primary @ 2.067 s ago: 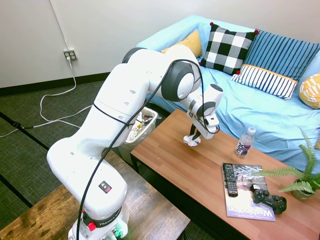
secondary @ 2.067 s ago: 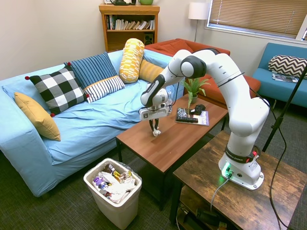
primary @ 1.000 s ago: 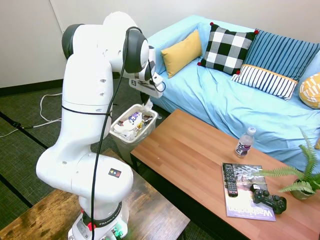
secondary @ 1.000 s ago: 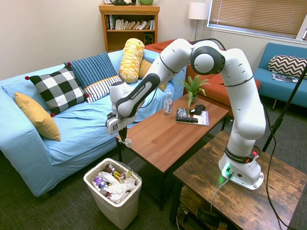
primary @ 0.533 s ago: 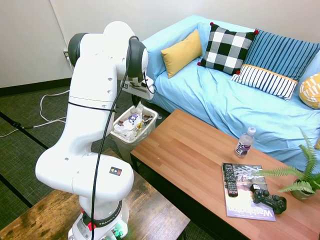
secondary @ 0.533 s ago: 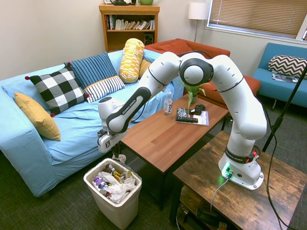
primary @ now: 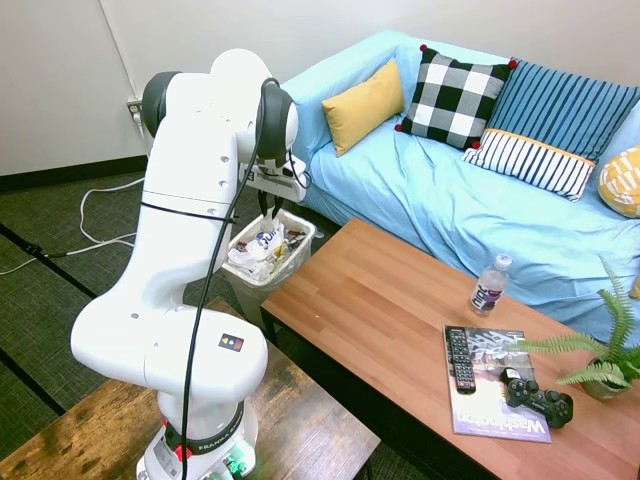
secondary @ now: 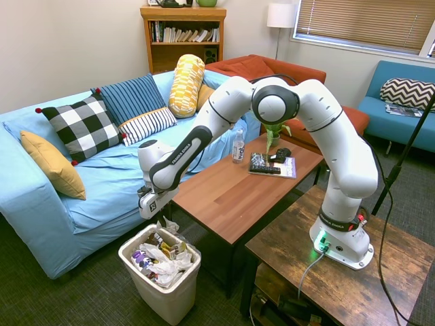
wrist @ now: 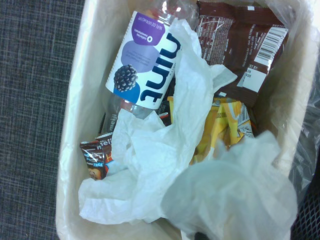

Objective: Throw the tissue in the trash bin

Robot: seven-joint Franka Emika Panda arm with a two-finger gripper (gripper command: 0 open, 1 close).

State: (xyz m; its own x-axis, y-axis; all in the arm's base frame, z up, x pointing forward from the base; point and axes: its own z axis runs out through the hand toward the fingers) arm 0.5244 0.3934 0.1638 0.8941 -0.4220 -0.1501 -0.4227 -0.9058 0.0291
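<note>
One white arm reaches down from the wooden surface (secondary: 231, 197) to the trash bin (secondary: 166, 299) on the floor. The gripper (secondary: 163, 221) hangs over the opening of the bin. Its fingers look a little apart, with the tissue (secondary: 168, 226), a small white crumpled lump at their tips. The fingers are small in the picture, so this is hard to see well. The tissue is right above the rim of the bin and the things inside it.

In the wrist view the tissue (wrist: 235, 200) is a big blurry white blob close to the camera. Below it the trash bin (wrist: 75, 100) is full. There is a clear bottle (wrist: 145, 65) with a white and purple label, a brown wrapper (wrist: 240, 35), some yellow wrappers (wrist: 227, 122), and a big piece of crumpled white paper (wrist: 165, 165).

In the first outside view the gripper is in plain view just right of the arm. The trash bin (primary: 303, 236) stands between the blue sofa (primary: 450, 190) and the end of the surface (primary: 380, 320). Far down the surface, well away from the bin, are a water bottle (primary: 488, 285), a magazine (primary: 490, 400) with a remote (primary: 460, 358) on it, a black game controller (primary: 538, 398) and a green plant (primary: 600, 350).
</note>
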